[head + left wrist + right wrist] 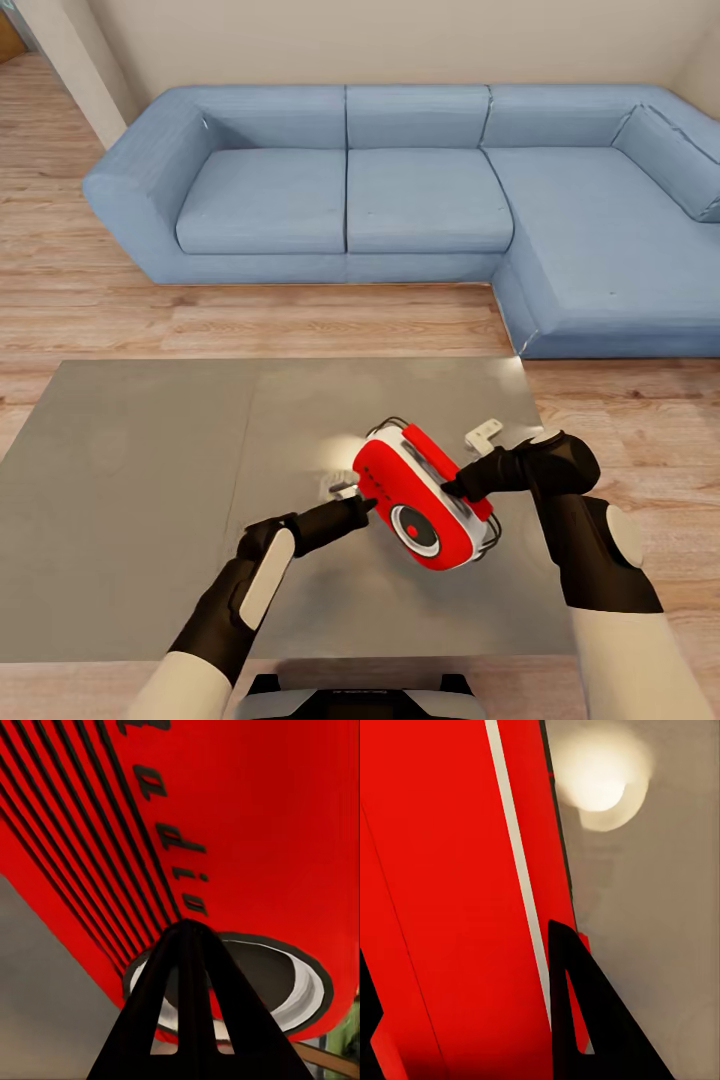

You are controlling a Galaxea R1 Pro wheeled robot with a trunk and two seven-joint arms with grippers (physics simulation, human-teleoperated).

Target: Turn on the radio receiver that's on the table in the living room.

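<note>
Two grippers meet at the radio receiver above the table: right gripper clamps its side, left gripper, fingers together, touches its face.

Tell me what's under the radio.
The radio receiver, tilted, sits over the grey table, held by the right gripper. The tabletop directly beneath is covered, so contact cannot be seen.

Light is bright and even across the room, with soft, faint shadows under the sofa and a pale glare patch on the glossy table beside the radio receiver. In the right wrist view a round lamp reflection glows on the grey top, its edges smeared. Both wrist views sit so close that the red casing looks slightly soft, but the lettering is clear enough to read.
</note>
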